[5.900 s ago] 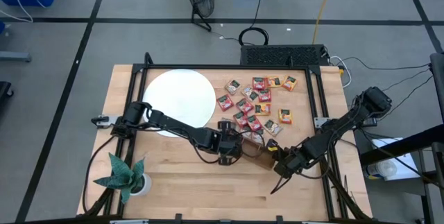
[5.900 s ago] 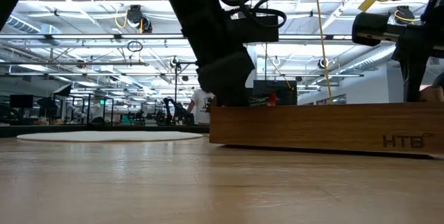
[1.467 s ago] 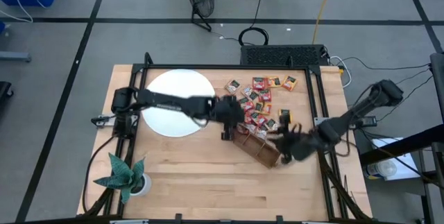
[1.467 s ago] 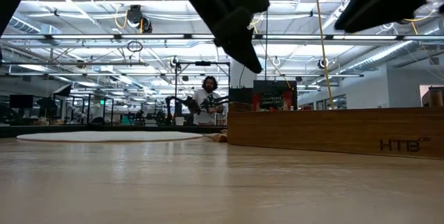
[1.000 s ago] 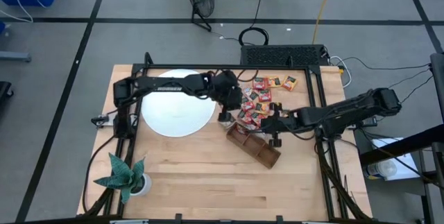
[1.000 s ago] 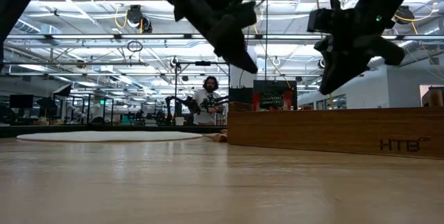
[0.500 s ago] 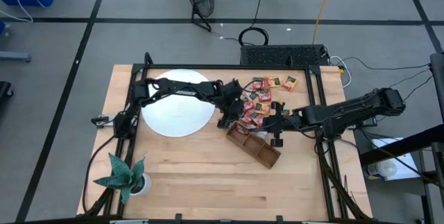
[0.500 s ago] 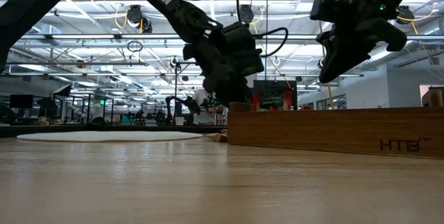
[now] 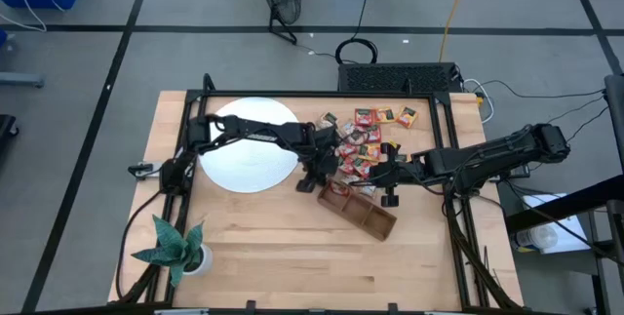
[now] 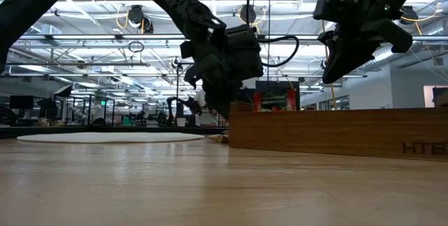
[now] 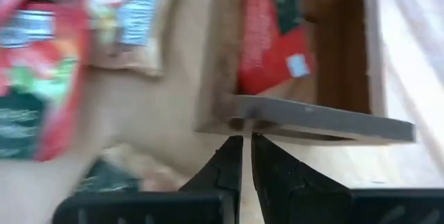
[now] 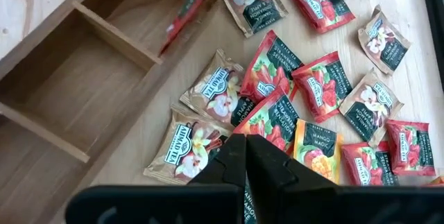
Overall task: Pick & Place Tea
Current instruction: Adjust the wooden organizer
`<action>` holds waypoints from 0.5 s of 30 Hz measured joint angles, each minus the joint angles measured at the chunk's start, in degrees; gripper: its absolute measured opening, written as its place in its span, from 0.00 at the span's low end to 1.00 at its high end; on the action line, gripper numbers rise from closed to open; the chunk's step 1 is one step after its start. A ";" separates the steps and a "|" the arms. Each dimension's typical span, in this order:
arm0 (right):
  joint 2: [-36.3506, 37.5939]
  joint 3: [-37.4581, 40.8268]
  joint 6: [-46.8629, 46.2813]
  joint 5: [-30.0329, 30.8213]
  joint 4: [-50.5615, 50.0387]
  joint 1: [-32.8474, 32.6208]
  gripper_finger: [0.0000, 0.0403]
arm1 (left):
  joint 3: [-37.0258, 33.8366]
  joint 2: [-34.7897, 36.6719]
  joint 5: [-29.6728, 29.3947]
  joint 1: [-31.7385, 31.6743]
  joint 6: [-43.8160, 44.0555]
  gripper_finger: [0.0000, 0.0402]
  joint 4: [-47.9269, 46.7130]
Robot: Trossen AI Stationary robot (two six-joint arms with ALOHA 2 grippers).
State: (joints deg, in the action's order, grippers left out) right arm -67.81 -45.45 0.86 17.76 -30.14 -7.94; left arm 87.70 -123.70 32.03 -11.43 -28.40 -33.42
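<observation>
The tea sachets (image 9: 366,144), red, green and orange-yellow, lie scattered on the table (image 12: 312,92) beyond the brown wooden tray (image 9: 363,210). One red sachet (image 11: 270,50) sits in the tray's end compartment. My left gripper (image 11: 246,148) is shut, with its tips at the tray's left end (image 9: 325,184). It shows low over the table in the low view (image 10: 222,107). My right gripper (image 12: 244,156) is shut and holds nothing. It hovers above the sachets beside the tray (image 9: 387,180) and stands high in the low view (image 10: 336,65). My left gripper presses its shut fingertips (image 11: 236,144) against the outer side of the tray's end wall (image 11: 243,121), near that wall's top edge. The fingers slant down from the table's far left. The tray lies flat on the table.
A large white disc (image 9: 249,144) lies at the far left, under my left arm. A potted plant (image 9: 175,247) stands at the near left corner. Bare wood lies near the front edge (image 9: 322,266). A black frame (image 9: 448,130) borders the work area.
My left gripper has moved a little toward the table's far edge, tipping more steeply, to the tray's left end. The tray has slid a little along the table.
</observation>
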 joint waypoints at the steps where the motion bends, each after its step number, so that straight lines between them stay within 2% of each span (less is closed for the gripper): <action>1: 0.00 0.00 -0.05 0.00 -0.09 0.00 0.00 | 0.00 0.00 0.38 0.50 -0.05 0.09 -0.80; 3: 0.00 0.00 -0.09 0.00 -0.38 0.00 0.00 | 0.00 0.00 0.00 1.34 -0.96 0.09 -2.10; 7: 0.00 0.00 -0.11 -0.02 -0.56 0.00 0.00 | 0.00 0.00 -9.12 2.11 -1.63 0.09 -2.36; 9: 0.00 0.00 -0.13 -0.02 -0.56 0.00 0.00 | -0.02 0.00 -11.65 1.23 -2.44 0.09 -0.48; 15: 0.00 0.00 -0.16 -0.04 -0.84 -0.02 0.00 | 0.00 0.04 -9.11 -1.17 -3.36 0.09 6.72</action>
State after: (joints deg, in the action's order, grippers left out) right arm -67.81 -45.45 0.70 17.72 -30.98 -7.97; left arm 87.70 -123.66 22.92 -12.60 -31.76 -26.70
